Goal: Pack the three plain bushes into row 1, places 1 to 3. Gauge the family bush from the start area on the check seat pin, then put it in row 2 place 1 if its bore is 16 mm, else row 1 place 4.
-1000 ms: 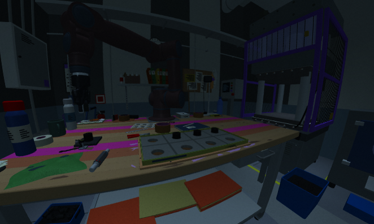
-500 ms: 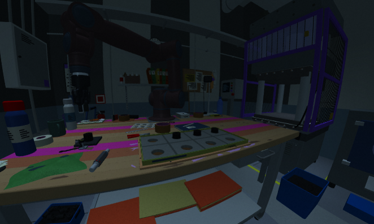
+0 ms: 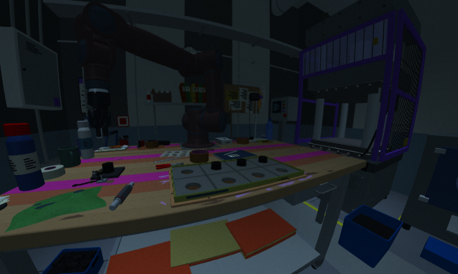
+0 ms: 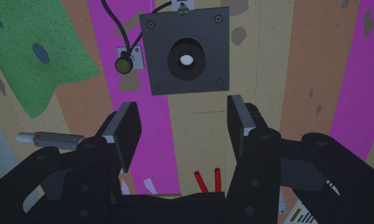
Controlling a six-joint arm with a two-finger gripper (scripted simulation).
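My gripper (image 4: 183, 127) is open and holds nothing. It hangs well above the bench (image 3: 99, 133), over the dark square check seat plate (image 4: 186, 51). A black bush (image 4: 186, 60) sits on the plate over its pale pin (image 4: 186, 59), whose tip shows in the bore. From the side camera the same bush (image 3: 107, 167) stands upright on the plate (image 3: 111, 171). Three black bushes (image 3: 216, 165) (image 3: 241, 162) (image 3: 262, 159) stand in the tray's far row. The grey tray (image 3: 232, 176) lies to the right of the plate.
Behind the work stand the arm's base (image 3: 198, 135), a white bottle (image 3: 85, 138) and a green mug (image 3: 69, 155). A tape roll (image 3: 199, 156) sits beside the blue bottle. A green cloth (image 3: 58, 206), a marker pen (image 3: 121, 196) and a blue bottle (image 3: 21, 157) lie left.
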